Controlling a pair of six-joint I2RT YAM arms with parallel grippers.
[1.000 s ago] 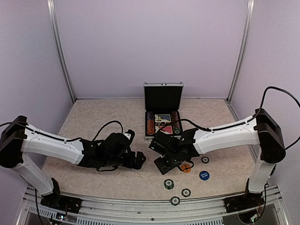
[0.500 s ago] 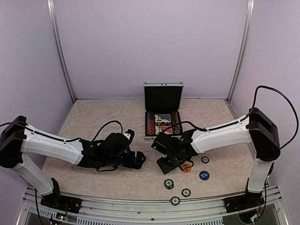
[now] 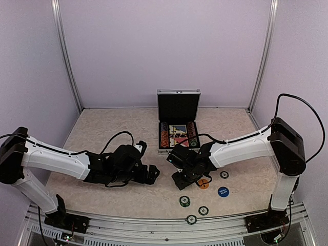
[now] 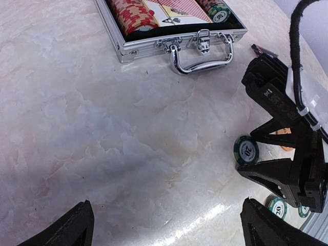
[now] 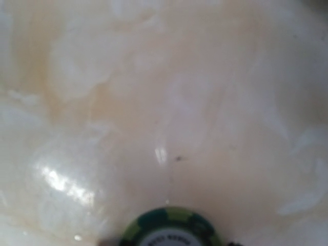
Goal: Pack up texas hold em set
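Note:
The silver case (image 3: 178, 95) stands open at the back centre, with chip rows and cards in its black-lined base; it also shows in the left wrist view (image 4: 154, 43). My right gripper (image 3: 182, 180) points down at the table in front of the case. Its fingers straddle a green and white chip (image 4: 246, 150), with a small gap showing. That chip fills the bottom of the right wrist view (image 5: 171, 228). My left gripper (image 3: 152, 174) is open and empty low over bare table (image 4: 174, 225), left of the right gripper.
Loose on the table right of the right gripper are an orange disc (image 3: 204, 183), a blue disc (image 3: 223, 191) and green chips (image 3: 184, 201), (image 3: 203, 210), (image 3: 191, 219), (image 3: 224, 175). The case handle (image 4: 200, 54) faces the arms. A metal rail runs along the front edge.
The right arm's elbow has drawn inward a little and its gripper has settled slightly lower over the chip. The left arm has barely moved.

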